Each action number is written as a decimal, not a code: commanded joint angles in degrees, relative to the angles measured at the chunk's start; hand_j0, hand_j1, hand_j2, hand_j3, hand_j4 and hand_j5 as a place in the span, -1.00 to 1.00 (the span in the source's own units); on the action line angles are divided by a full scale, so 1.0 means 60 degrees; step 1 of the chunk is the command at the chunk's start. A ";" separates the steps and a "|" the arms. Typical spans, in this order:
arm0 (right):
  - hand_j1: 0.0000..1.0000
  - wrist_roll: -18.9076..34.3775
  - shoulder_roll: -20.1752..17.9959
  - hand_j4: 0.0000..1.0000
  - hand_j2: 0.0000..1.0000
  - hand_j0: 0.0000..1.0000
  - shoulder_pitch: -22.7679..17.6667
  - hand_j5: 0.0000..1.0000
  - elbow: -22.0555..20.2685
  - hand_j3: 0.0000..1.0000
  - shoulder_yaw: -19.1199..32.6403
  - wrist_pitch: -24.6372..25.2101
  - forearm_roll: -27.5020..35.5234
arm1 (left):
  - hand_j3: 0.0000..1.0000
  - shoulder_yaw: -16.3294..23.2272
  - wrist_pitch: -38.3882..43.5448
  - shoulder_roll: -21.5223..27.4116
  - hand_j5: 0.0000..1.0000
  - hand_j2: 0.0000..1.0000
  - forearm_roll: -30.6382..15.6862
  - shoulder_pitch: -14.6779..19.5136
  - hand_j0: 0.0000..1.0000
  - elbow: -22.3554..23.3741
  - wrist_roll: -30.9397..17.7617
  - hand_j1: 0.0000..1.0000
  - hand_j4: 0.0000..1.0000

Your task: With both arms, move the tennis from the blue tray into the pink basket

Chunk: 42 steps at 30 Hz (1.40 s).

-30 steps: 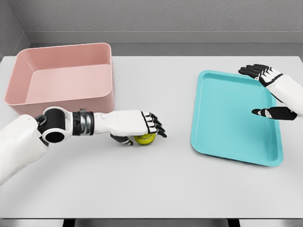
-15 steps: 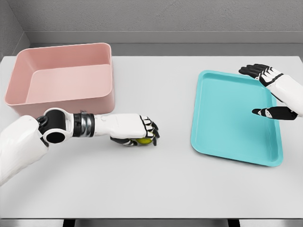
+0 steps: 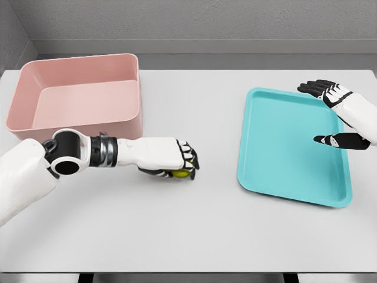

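A white tabletop point(image 3: 206, 236) seen from the robot's head, with a pink basket point(image 3: 76, 94) as the main landmark at the far left. Just in front of the basket's near right corner, the left hand point(image 3: 177, 159) lies low over the table with its fingers now curled tightly around the yellow-green tennis ball point(image 3: 180, 173); only a sliver of the ball shows beneath the dark fingertips. A second ago the fingers were looser and more of the ball was visible, and half a second ago they were closing, so the grasp has tightened and the hand sits a touch higher than it did. This suggests the ball is secured and the lift toward the basket is about to begin or just starting. The ball is outside both containers, near the basket's front wall but apart from it, and whether it still touches the table cannot be told. The pink basket is open-topped with nothing visible inside. Well to the right of the basket lies the blue tray point(image 3: 283, 177), shallow, flat on the table, also holding nothing. The right hand point(image 3: 333, 115) hovers over the tray's far right edge, fingers spread and gripping nothing, in the same pose as in both earlier views
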State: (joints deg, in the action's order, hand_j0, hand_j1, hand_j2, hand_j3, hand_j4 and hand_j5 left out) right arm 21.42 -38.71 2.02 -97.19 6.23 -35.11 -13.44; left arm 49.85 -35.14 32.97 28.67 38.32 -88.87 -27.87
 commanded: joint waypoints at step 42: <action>1.00 -0.0010 -0.0023 1.00 1.00 1.00 -0.0015 1.00 0.0011 1.00 0.0016 0.0019 0.0072 | 0.25 -0.2668 0.0024 0.1858 0.25 0.25 -0.1058 0.0688 0.25 0.0236 0.0002 0.25 0.25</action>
State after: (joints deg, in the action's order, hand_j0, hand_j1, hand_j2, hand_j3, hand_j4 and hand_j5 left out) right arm 21.39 -38.79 2.02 -97.09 6.26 -35.11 -13.44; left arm 34.95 -35.19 43.80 22.90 42.45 -89.08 -27.88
